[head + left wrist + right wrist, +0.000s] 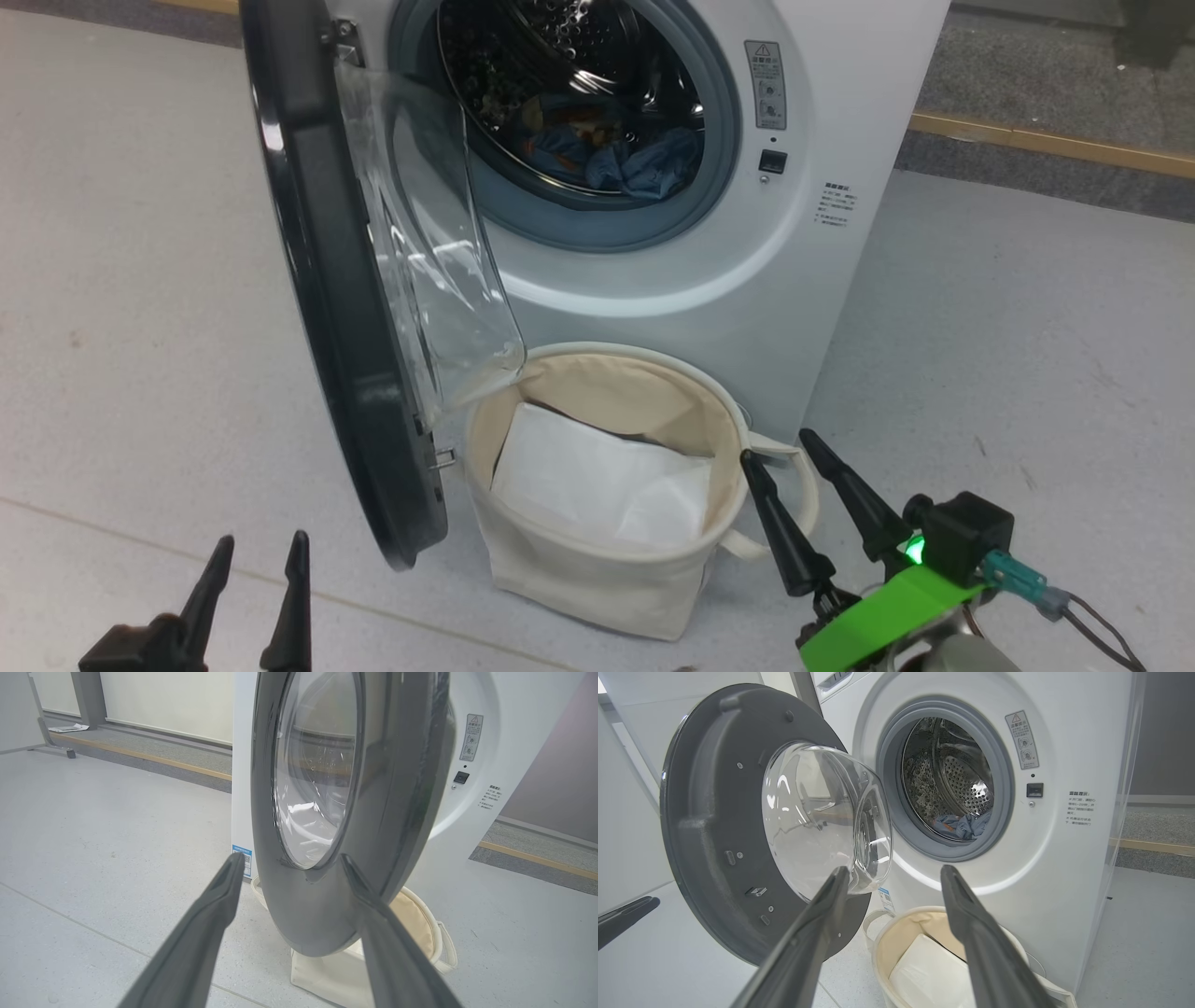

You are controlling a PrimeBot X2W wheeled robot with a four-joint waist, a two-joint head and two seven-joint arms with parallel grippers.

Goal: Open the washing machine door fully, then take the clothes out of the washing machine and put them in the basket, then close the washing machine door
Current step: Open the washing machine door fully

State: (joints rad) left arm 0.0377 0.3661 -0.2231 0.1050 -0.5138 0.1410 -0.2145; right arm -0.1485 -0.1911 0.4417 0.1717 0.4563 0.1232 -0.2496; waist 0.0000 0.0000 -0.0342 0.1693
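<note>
Laundry first: the clothes (607, 159) lie low in the steel drum (523, 56) of the washing machine (738, 289), a rumpled heap of blue fabric with a little orange showing. The heap rests near the lower front edge, just behind the grey rubber ring (719, 159).

I see the washing machine door (317, 280) swung out to my left, nearly edge-on in my head view, with its clear glass bowl (439, 261) bulging back toward the machine. The bowl's lowest part hangs over the left rim of the basket (579, 583); I cannot tell whether the two touch.

The basket stands on the grey floor (1027, 327) right in front of the machine, below the drum mouth and just beside the door's bottom edge. A plain white sheet (597, 481) lies folded in its bottom, and the cream lining is bare above it.

My left gripper (263, 538) sits low, near the door's outer face, with its fingers spread and nothing between them. My right gripper (776, 443) is spread wide too and empty, its tips just beside the basket's right rim and loop handle (742, 546).
</note>
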